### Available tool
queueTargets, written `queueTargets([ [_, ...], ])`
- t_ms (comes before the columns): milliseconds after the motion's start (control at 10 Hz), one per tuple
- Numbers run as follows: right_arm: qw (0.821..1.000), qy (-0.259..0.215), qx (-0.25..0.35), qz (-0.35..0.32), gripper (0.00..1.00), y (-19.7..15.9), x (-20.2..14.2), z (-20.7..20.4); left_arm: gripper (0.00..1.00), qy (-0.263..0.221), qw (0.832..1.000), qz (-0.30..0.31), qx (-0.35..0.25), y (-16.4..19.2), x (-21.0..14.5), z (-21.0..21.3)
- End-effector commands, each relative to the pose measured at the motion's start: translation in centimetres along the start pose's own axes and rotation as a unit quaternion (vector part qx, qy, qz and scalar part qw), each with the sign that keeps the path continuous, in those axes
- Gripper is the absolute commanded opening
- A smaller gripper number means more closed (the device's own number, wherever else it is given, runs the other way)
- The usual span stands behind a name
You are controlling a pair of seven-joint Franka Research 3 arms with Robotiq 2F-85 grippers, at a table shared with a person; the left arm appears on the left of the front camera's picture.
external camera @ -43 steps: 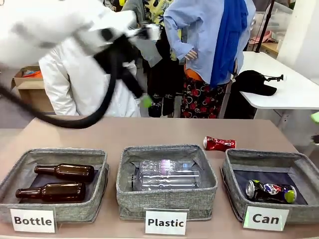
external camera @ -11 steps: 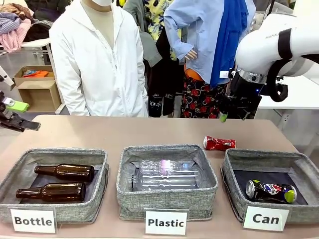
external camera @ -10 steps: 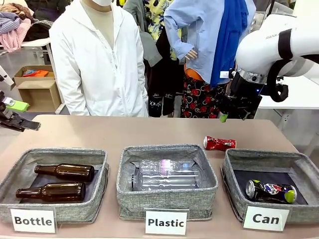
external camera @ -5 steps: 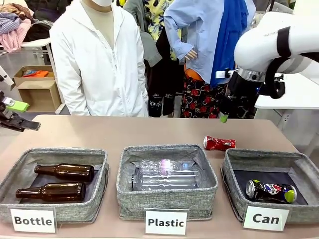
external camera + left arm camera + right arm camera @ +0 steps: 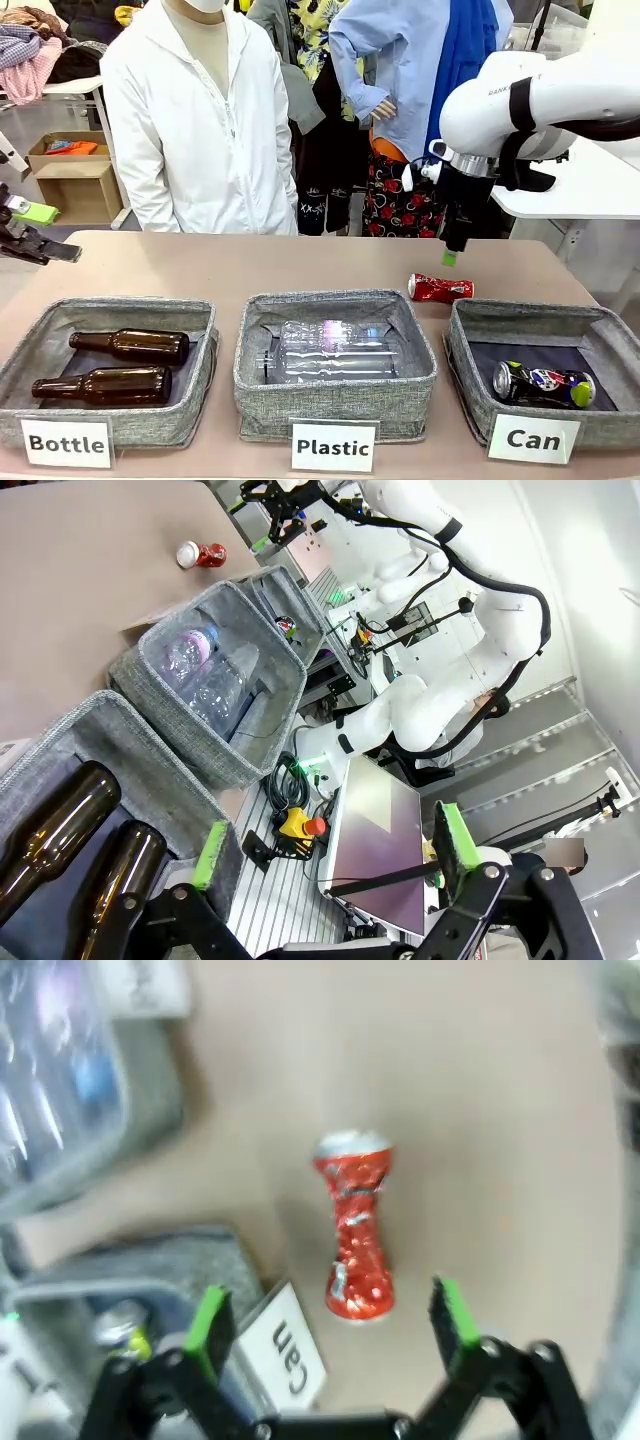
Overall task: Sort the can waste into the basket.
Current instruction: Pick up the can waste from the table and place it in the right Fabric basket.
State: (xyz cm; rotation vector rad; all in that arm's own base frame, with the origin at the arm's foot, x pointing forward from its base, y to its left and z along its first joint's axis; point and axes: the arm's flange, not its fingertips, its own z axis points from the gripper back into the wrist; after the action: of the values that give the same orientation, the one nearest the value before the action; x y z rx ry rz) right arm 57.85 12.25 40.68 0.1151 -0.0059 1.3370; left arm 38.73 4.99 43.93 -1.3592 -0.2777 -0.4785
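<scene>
A shiny red crushed can (image 5: pixel 440 289) lies on the table just behind the grey "Can" basket (image 5: pixel 463 345). In that basket lies a dark printed can (image 5: pixel 543 384). My right gripper (image 5: pixel 450 254) hangs open above and slightly behind the red can, pointing down. In the right wrist view the red can (image 5: pixel 355 1225) sits ahead between the spread fingers of the right gripper (image 5: pixel 330 1315), with the basket's "Can" label (image 5: pixel 290 1355) at lower left. My left gripper (image 5: pixel 30 232) is open at the far left edge, off the table. The left gripper (image 5: pixel 333 850) holds nothing.
A "Plastic" basket (image 5: pixel 254 375) with clear bottles stands in the middle, and a "Bottle" basket (image 5: pixel 199 375) with two brown bottles (image 5: pixel 110 385) at the left. A person in a white jacket (image 5: pixel 200 130) stands at the far side. Bare table lies behind the baskets.
My right arm has swung left and lowered, bringing its gripper over the red can. The cans and the baskets have not moved.
</scene>
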Motion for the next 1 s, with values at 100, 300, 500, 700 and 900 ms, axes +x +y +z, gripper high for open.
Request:
queueTargets([
  [100, 0.975, 0.071, 0.022, 0.208, 1.0, -0.5, -0.5, 0.2, 1.0, 0.003, 1.0, -0.001, 0.005, -0.1, -0.2, -0.1],
  [300, 0.988, 0.04, 0.029, 0.148, 1.0, 0.5, -0.4, -0.6, 1.0, 0.003, 1.0, -0.001, 0.005, -0.1, -0.2, -0.1],
  [500, 0.982, 0.051, 0.032, 0.18, 1.0, 0.5, -0.6, -0.6, 1.0, 0.003, 1.0, -0.001, 0.005, -0.1, -0.2, -0.1],
  [700, 0.991, 0.031, 0.012, 0.13, 1.0, -0.6, 0.8, -1.7, 1.0, 0.003, 1.0, -0.001, 0.005, -0.1, -0.2, -0.1],
  [900, 0.994, 0.038, 0.003, 0.102, 1.0, -1.8, 1.7, -3.6, 1.0, 0.003, 1.0, -0.001, 0.005, -0.1, -0.2, -0.1],
])
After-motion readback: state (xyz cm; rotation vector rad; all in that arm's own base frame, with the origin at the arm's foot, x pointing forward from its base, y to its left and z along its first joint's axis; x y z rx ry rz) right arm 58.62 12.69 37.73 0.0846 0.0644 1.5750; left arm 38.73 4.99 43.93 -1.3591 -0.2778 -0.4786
